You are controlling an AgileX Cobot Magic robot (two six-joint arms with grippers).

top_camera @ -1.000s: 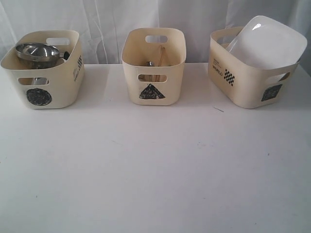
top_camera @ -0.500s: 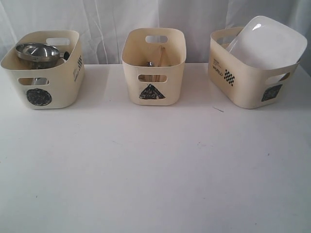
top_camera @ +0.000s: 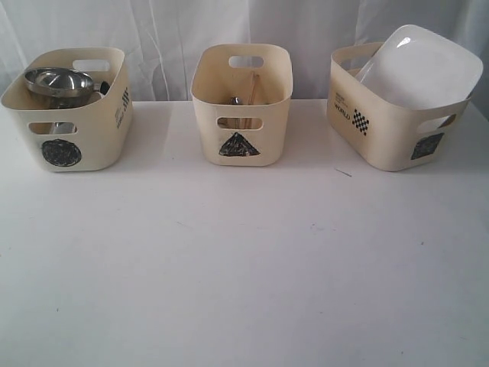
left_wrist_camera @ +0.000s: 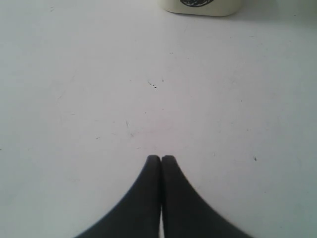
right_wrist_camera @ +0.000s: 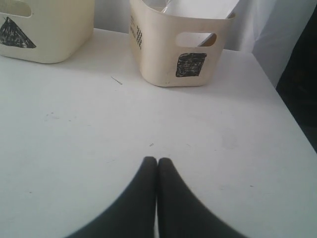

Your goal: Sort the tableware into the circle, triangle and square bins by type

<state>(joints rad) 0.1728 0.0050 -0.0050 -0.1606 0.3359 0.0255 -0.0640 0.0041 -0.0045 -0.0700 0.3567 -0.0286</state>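
Observation:
Three cream bins stand along the table's far edge. The circle bin point(top_camera: 69, 115) on the left holds a steel bowl point(top_camera: 57, 80) atop other steel ware. In the middle, the triangle bin point(top_camera: 241, 115) contains wooden chopsticks point(top_camera: 252, 88) and some steel cutlery. A large white squarish plate point(top_camera: 420, 65) leans in the square bin point(top_camera: 382, 126) on the right. Neither arm shows in the exterior view. My left gripper point(left_wrist_camera: 161, 157) is shut over bare table, well short of the circle bin point(left_wrist_camera: 200, 6). My right gripper point(right_wrist_camera: 157, 159) is shut too, short of the square bin point(right_wrist_camera: 168, 49).
The white table point(top_camera: 244, 267) spreads in front of the bins, and a white curtain point(top_camera: 168, 38) hangs behind them. In the right wrist view the table's right edge point(right_wrist_camera: 290, 124) drops into a dark gap.

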